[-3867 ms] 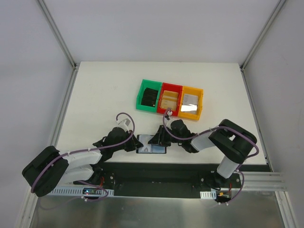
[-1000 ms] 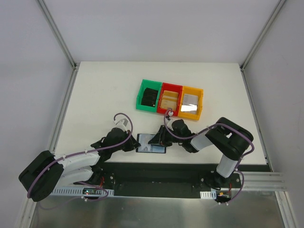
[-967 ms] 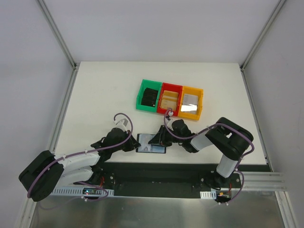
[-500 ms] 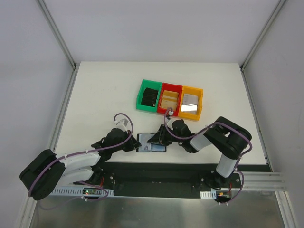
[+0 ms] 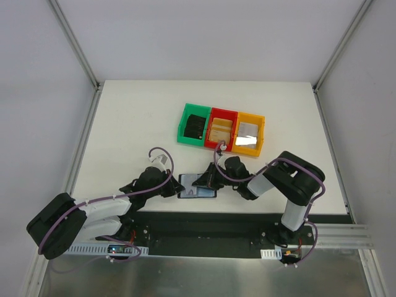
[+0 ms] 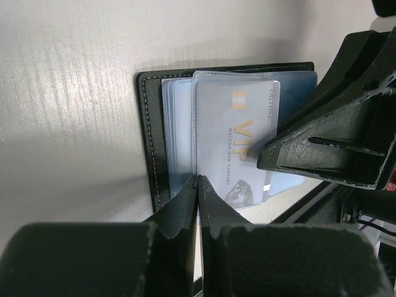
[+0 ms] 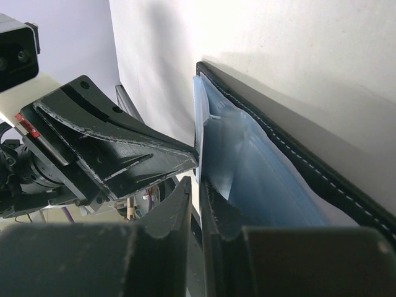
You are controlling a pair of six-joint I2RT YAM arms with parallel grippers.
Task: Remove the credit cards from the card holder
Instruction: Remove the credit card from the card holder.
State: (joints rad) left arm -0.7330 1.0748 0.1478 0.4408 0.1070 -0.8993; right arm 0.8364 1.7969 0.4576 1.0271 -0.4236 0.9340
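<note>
The card holder lies open on the white surface, close to its near edge and between the two arms. The black outer cover is down and the grey-blue lining is up.

In the left wrist view, a pale silver-blue card with gold letters "VIP" lies on the lining. It covers about half of the inside, and more thin pale layers are visible beside it.

The left fingers are pressed together. Their tips are over the holder, at one long edge of the card. I cannot tell if some thin layer is caught between them.

The right fingers come from the opposite side and are almost closed, with only a narrow slit between. In the right wrist view, the thin pale-blue edge which rises from the holder goes into this slit, so they seem to pinch the card by its edge. In the left wrist view, one of these fingers lies over the other long edge of the card.

Further back on the surface stand a green bin, a red bin and a yellow bin. They touch in one row, well apart from the holder.
</note>
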